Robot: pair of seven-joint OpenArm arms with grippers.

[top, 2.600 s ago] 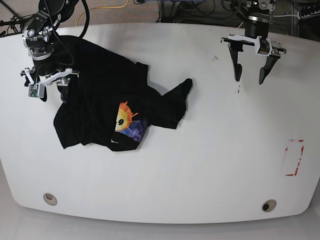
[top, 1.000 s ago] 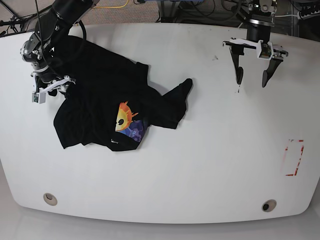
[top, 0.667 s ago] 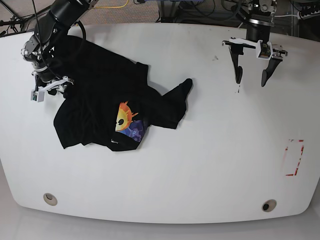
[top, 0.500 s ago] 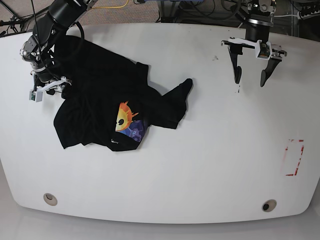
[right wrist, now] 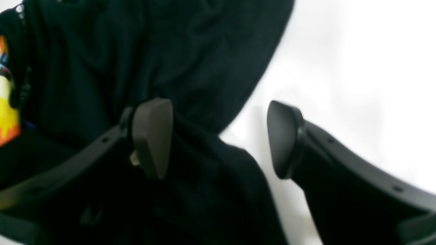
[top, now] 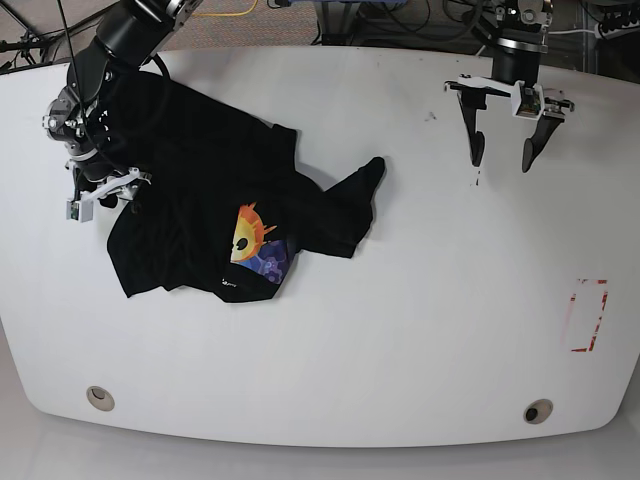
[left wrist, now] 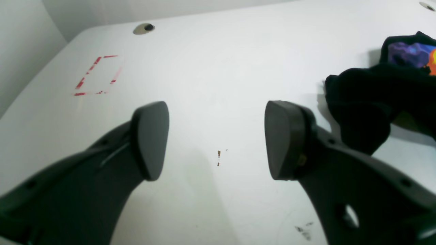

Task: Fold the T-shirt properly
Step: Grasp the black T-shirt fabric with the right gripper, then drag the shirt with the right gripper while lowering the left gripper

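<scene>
The black T-shirt (top: 200,170) lies crumpled on the white table (top: 400,300) at the left, with its orange and purple print (top: 255,245) facing up near the front edge. My right gripper (top: 108,195) is open at the shirt's left edge. In the right wrist view (right wrist: 218,136) one finger is over the black cloth (right wrist: 190,61) and the other is over bare table. My left gripper (top: 502,162) is open and empty above bare table at the far right. In the left wrist view (left wrist: 216,139) a sleeve end (left wrist: 368,102) lies beside its right finger.
A red tape rectangle (top: 588,315) marks the table at the right and also shows in the left wrist view (left wrist: 97,75). Two round holes (top: 99,398) (top: 538,411) sit near the front edge. Cables lie beyond the far edge.
My right gripper has turned and shifted a little along the shirt's left edge toward the front. The shirt has not moved. My left gripper stays in place, open.
</scene>
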